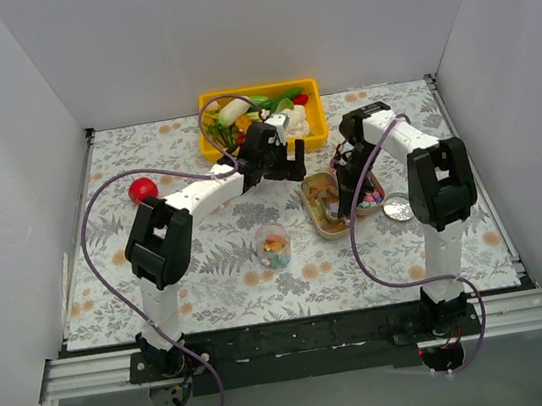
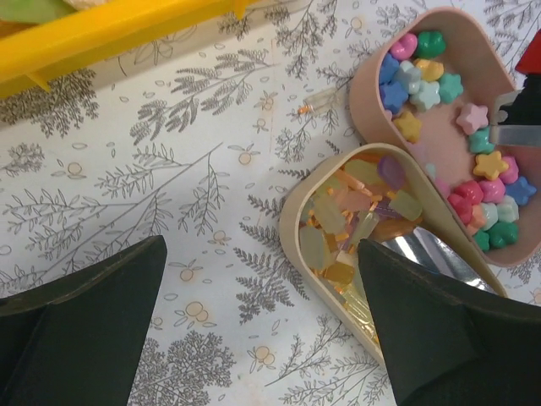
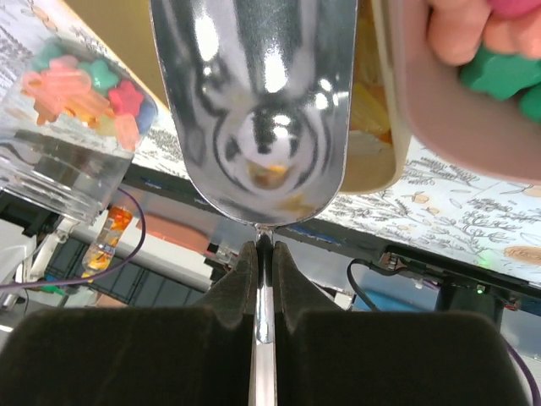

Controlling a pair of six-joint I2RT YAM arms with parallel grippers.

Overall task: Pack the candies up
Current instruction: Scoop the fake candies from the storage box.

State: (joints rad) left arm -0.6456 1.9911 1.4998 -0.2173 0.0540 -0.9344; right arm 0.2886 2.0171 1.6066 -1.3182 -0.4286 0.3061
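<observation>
**Scoop down in left dish, load not yet lifted**

Right claw [image 3: 264, 247] was clamped tight on the scoop [image 3: 258, 110] handle, with the bowl down in the left dish [image 2: 289, 228], just right of the jar [image 3: 59, 173]. Left claw [image 2: 260, 249] hung wide open beyond the jar, holding nothing. Advice: push low thru the orange-tan candies [image 2: 351, 224], lift level, then tip over the jar mouth w/o knocking it. Right dish [image 2: 362, 85], farther right of the jar, held pastel star candies [image 2: 461, 118]. Jar had a shallow mixed layer. Bin [image 1: 208, 131], beyond the jar, held toy veg [image 1: 233, 110].
</observation>
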